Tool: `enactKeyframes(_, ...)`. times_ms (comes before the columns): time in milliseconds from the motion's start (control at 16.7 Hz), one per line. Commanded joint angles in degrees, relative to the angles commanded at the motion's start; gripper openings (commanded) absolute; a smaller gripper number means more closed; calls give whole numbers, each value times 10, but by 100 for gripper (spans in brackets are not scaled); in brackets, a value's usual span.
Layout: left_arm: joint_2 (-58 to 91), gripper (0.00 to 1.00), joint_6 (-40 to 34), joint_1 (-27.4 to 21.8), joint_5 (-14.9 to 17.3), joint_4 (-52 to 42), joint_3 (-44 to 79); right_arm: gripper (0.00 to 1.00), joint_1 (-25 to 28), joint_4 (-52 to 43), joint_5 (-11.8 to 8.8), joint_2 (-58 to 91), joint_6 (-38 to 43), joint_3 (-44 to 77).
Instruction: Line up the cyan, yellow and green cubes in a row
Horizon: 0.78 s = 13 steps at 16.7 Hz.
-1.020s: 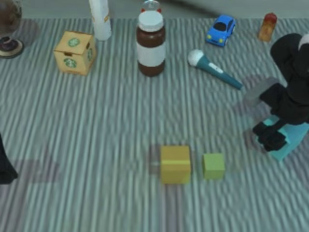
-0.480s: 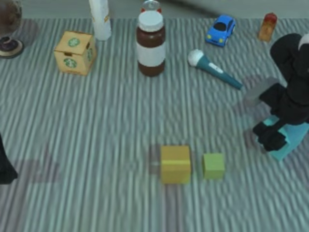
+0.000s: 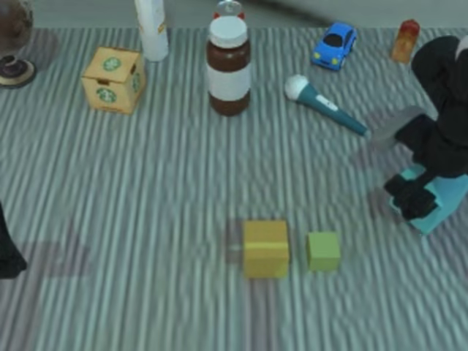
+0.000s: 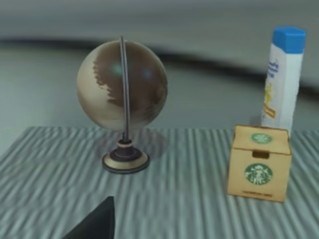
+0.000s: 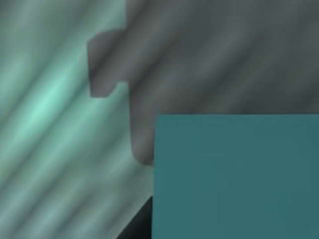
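Note:
The mustard yellow cube (image 3: 265, 248) and the smaller olive-green cube (image 3: 323, 251) sit side by side near the table's front middle, a small gap between them. At the right edge, my right gripper (image 3: 412, 199) is shut on the light cyan cube (image 3: 444, 199), which is tilted and raised a little off the cloth. In the right wrist view the cyan cube (image 5: 234, 174) fills the lower part, with its shadow on the cloth beside it. My left gripper (image 3: 7, 252) is parked at the table's left edge.
Along the back stand a globe (image 3: 13, 40), a tan box with green logos (image 3: 113, 79), a white bottle (image 3: 151, 28), a brown jar (image 3: 229, 66), a teal microphone (image 3: 325, 104), a blue toy car (image 3: 335, 44) and a small orange bottle (image 3: 405, 39).
My right gripper and the cyan cube have shifted slightly toward the back, rising off the cloth. The yellow and green cubes and the left arm have not moved.

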Motion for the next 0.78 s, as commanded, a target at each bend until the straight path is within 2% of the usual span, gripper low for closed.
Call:
enactKeyframes(300, 0, 100, 0, 0, 0, 0, 0, 0, 2, -97, 0, -39, 1, 55)
enactKeyframes(600, 0, 100, 0, 0, 0, 0, 0, 0, 0, -100, 0, -39, 3, 57)
enactKeyframes(780, 0, 100, 0, 0, 0, 0, 0, 0, 24, -115, 0, -17, 40, 92)
